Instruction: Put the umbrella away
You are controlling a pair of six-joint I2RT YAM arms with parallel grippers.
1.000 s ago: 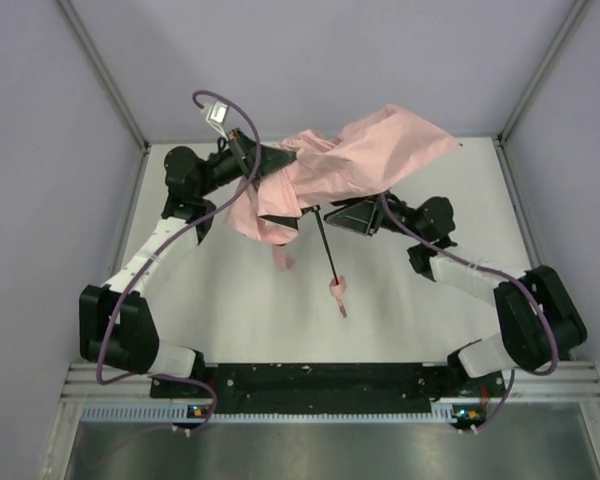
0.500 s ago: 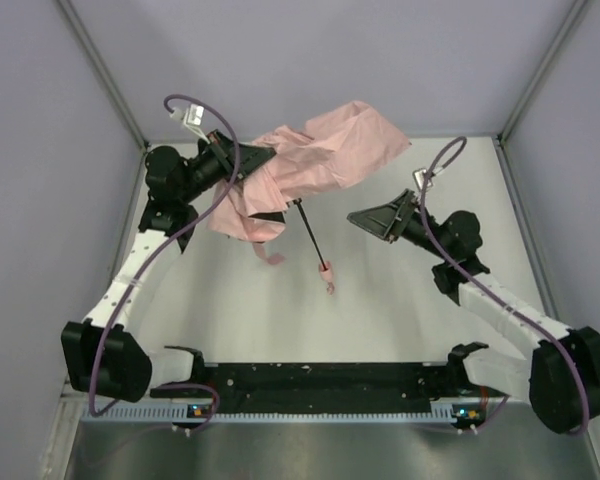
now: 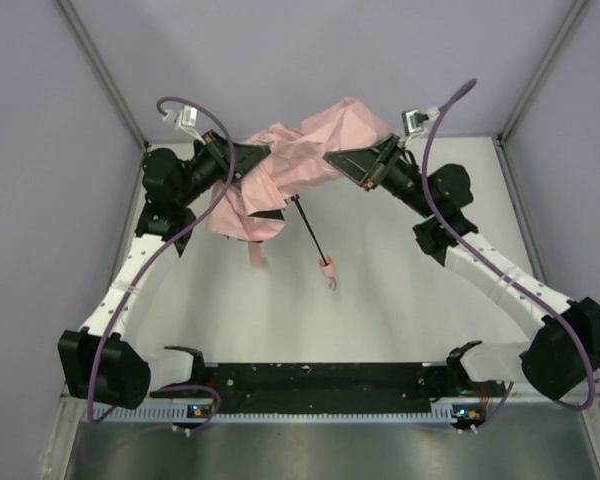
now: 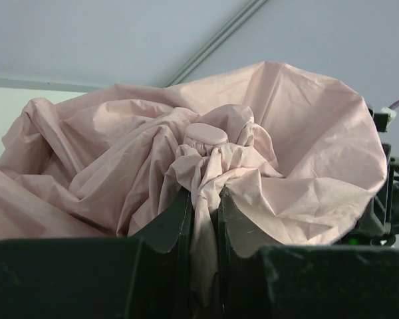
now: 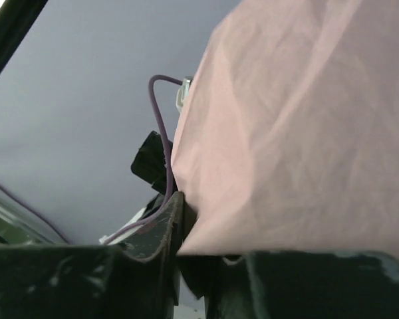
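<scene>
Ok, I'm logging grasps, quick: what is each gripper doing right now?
Left gripper: shut on the umbrella fabric.
Right gripper: at the umbrella's edge; nearly shut, grip on the fabric unclear.

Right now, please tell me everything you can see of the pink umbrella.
The umbrella is half collapsed: pale pink, thin crumpled fabric bunched around a round pink cap. A thin black shaft slants from under it to a small pink handle with a strap. The left gripper pinches the fabric just below the cap; the right gripper meets its other side, grip unclear.
</scene>
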